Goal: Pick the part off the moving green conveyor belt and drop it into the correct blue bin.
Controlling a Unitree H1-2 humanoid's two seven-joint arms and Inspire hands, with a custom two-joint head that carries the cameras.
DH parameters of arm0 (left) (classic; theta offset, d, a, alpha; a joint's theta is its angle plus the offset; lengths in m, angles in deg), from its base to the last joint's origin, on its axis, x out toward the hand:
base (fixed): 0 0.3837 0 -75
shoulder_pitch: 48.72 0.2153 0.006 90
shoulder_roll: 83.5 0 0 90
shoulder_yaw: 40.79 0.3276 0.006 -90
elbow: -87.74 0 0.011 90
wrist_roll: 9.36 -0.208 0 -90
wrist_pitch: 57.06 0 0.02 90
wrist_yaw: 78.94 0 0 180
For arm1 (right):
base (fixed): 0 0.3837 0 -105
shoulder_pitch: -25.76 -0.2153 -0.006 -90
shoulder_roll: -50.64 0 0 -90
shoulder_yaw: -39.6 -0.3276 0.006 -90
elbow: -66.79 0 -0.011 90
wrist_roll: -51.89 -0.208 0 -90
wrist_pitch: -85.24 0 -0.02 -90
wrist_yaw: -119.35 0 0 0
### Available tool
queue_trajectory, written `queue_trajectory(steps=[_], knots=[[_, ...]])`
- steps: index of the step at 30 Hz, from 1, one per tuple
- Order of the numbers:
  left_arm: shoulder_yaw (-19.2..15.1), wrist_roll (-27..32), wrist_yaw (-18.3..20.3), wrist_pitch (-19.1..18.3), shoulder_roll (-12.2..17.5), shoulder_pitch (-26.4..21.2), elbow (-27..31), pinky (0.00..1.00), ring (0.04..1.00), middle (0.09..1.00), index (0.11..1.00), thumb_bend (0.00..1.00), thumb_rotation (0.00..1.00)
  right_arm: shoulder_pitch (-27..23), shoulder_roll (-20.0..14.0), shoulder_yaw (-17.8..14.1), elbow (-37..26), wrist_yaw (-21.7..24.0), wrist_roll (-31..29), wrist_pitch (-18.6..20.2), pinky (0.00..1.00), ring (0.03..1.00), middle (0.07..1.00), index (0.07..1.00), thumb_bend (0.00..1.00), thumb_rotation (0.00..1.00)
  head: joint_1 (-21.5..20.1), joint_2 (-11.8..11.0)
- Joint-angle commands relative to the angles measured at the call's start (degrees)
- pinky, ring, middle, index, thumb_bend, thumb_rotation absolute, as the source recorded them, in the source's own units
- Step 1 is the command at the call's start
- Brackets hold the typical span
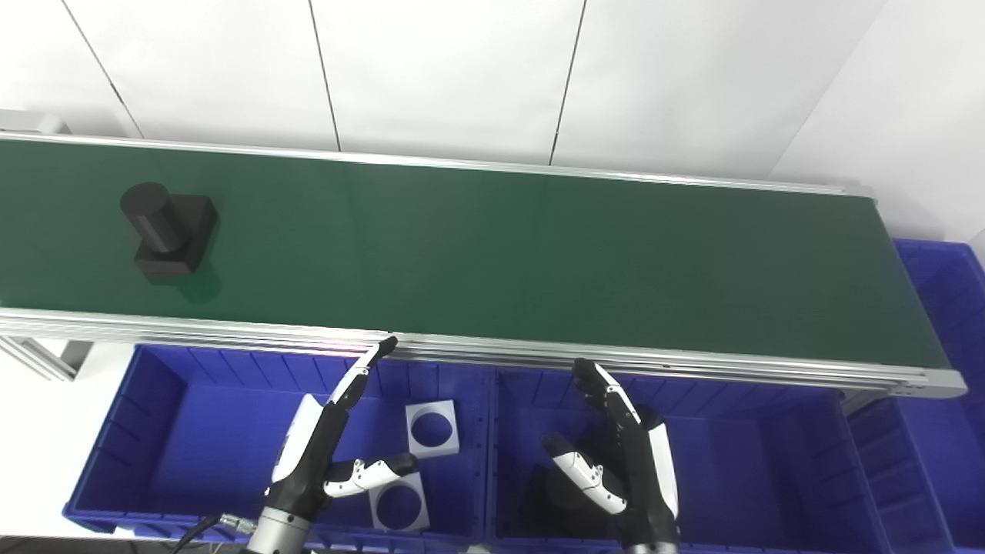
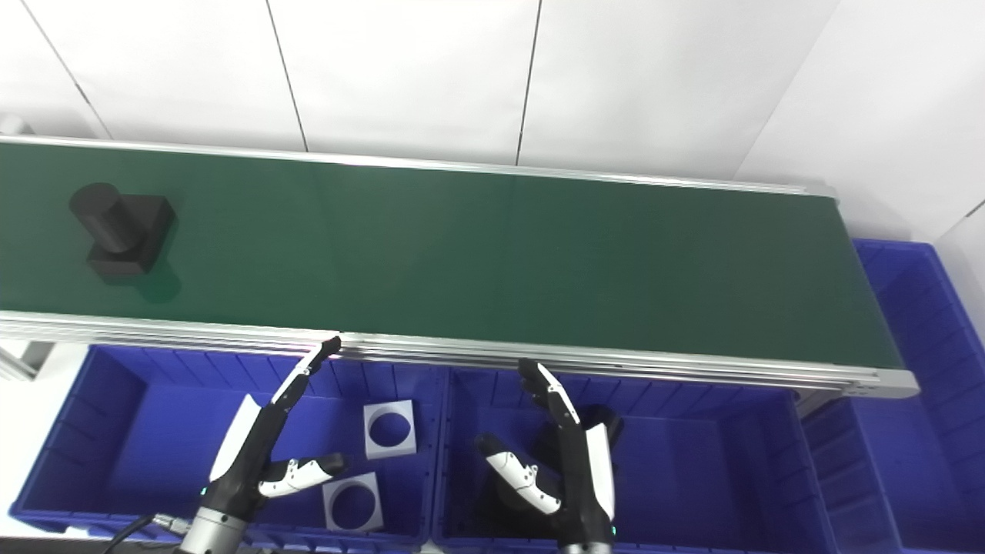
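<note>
A black part, a short cylinder standing on a square base, rides on the green conveyor belt near its left end. My left hand hovers open over the left blue bin, fingers stretched toward the belt's front rail. Over the middle blue bin my right hand is open too, palm turned inward. Both hands hold nothing and are well away from the part. Something dark lies in the middle bin, mostly hidden behind the right hand.
Two white square plates with round holes lie in the left bin. A third blue bin stands at the belt's right end. An aluminium rail edges the belt's front. White wall panels rise behind.
</note>
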Motion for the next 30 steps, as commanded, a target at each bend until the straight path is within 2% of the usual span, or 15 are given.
queue_trajectory(steps=[1, 17, 20, 24, 25, 29, 30], knots=[[0.12, 0.08, -1.37, 1.84, 0.61, -1.21, 0.81, 0.93, 0.946, 0.936, 0.925, 0.74, 0.80, -0.23, 0.30, 0.23, -1.52, 0.18, 0.15, -2.13, 0.83, 0.828, 0.843, 0.850, 0.71, 0.65, 0.07, 0.00], [0.19, 0.11, -1.14, 1.84, 0.74, -1.08, 1.14, 0.93, 0.944, 0.935, 0.926, 0.74, 0.79, -0.21, 0.20, 0.15, -1.63, 0.06, 0.69, -2.09, 0.83, 0.829, 0.843, 0.851, 0.71, 0.67, 0.26, 0.10], [0.12, 0.30, -0.95, 1.84, 0.54, -0.97, 0.87, 0.91, 0.935, 0.930, 0.924, 0.74, 0.79, -0.23, 0.14, 0.08, -1.38, 0.07, 0.48, -2.17, 0.82, 0.828, 0.846, 0.852, 0.72, 0.68, 1.63, -0.49], [1.22, 1.92, -0.31, 1.84, 0.17, -1.32, 0.55, 0.88, 0.910, 0.923, 0.919, 0.73, 0.75, -0.40, -1.02, 0.07, -0.60, -0.87, 0.60, -3.25, 0.81, 0.820, 0.839, 0.847, 0.69, 0.66, 7.80, -1.47], [1.62, 2.08, -0.23, 1.84, -0.07, -1.35, 0.39, 0.86, 0.899, 0.920, 0.916, 0.73, 0.74, -0.29, -1.39, 0.00, -0.50, -1.25, 0.69, -3.36, 0.80, 0.814, 0.834, 0.844, 0.69, 0.66, 11.10, -2.42], [1.29, 2.25, 3.32, 1.84, -1.26, -0.31, 1.18, 0.87, 0.918, 0.936, 0.920, 0.76, 0.76, 1.08, -2.69, 0.05, -1.70, -0.62, -1.23, -3.37, 0.83, 0.821, 0.831, 0.847, 0.68, 0.67, 16.87, -4.49], [1.18, 1.93, 3.76, 1.84, -1.68, -0.11, 1.21, 0.86, 0.916, 0.936, 0.918, 0.77, 0.76, 1.15, -3.33, 0.37, -1.68, -0.78, -1.91, -3.40, 0.83, 0.825, 0.833, 0.850, 0.67, 0.67, 19.21, -5.61]])
